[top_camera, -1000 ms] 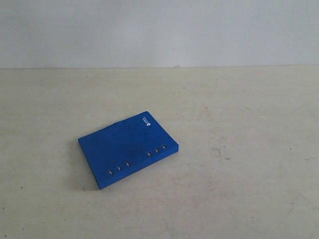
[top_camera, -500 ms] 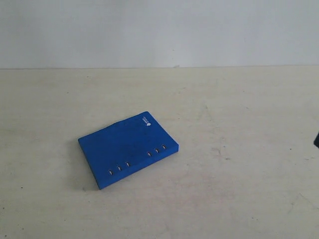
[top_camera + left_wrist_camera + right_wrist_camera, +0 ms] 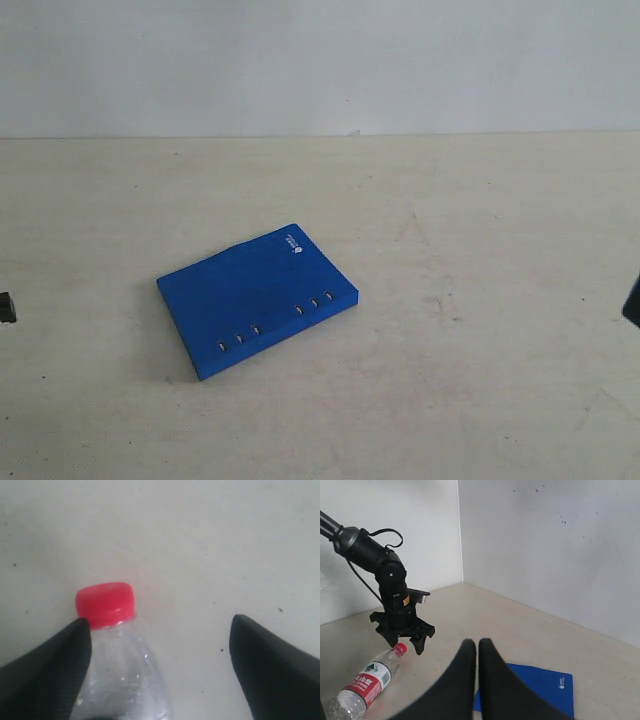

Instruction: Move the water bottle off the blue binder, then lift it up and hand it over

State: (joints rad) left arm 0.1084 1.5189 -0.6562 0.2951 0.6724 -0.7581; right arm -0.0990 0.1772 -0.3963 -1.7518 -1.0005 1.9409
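Observation:
The water bottle point(image 3: 367, 680) lies on its side on the table, off the blue binder point(image 3: 540, 685), its label up and its red cap point(image 3: 105, 605) toward the left arm. My left gripper point(image 3: 161, 621) stands open around the bottle's neck; one finger point(image 3: 50, 670) is close against the clear body point(image 3: 120, 675), the other finger point(image 3: 270, 670) well apart from it. In the right wrist view the left gripper point(image 3: 406, 641) hangs over the cap. My right gripper point(image 3: 477, 647) is shut and empty, above the table near the binder. The exterior view shows the blue binder point(image 3: 255, 300) lying flat, with the bottle out of view.
Pale table point(image 3: 480, 230) with a white wall behind and a wall corner point(image 3: 459, 540) past the left arm point(image 3: 370, 555). Dark slivers of the left arm point(image 3: 6, 307) and the right arm point(image 3: 632, 300) show at the exterior view's side edges.
A dark piece of the left arm has come into the exterior view's left edge. The right arm's sliver at the right edge has grown a little. The binder has not moved.

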